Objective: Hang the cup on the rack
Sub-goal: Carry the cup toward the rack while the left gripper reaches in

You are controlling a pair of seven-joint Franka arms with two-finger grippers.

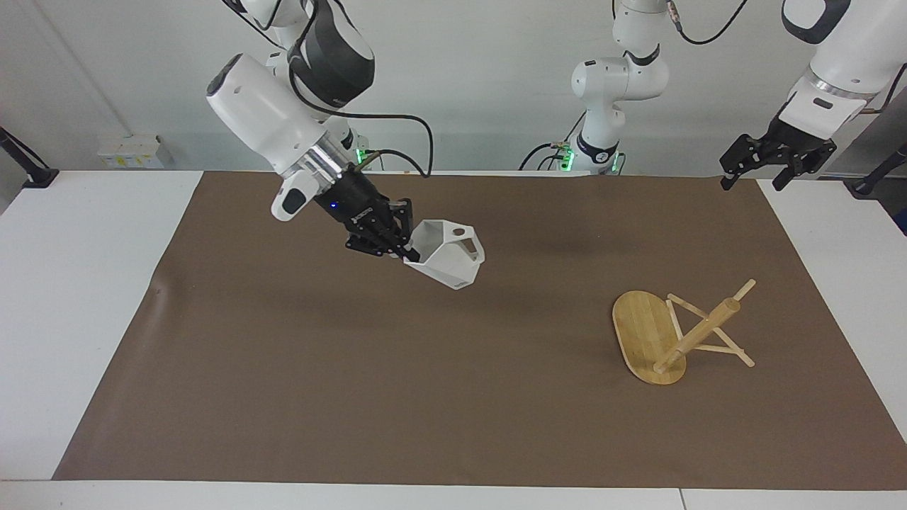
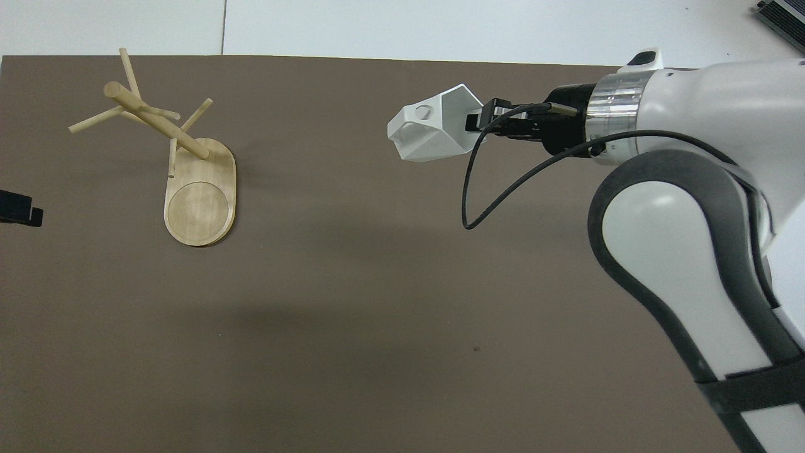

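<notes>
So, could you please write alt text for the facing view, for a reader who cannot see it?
The right end effector holds a white faceted cup in the air over the brown mat. A bamboo mug rack stands toward the left arm's end of the table, and the left end effector, open, waits above that end.

Open brown mat (image 1: pixel 297 397), one obstacle

Only the upright rack (image 1: pixel 677 333) at the facing view's lower right blocks passage, its pegs jutting sideways; the mat elsewhere lies bare.
</notes>
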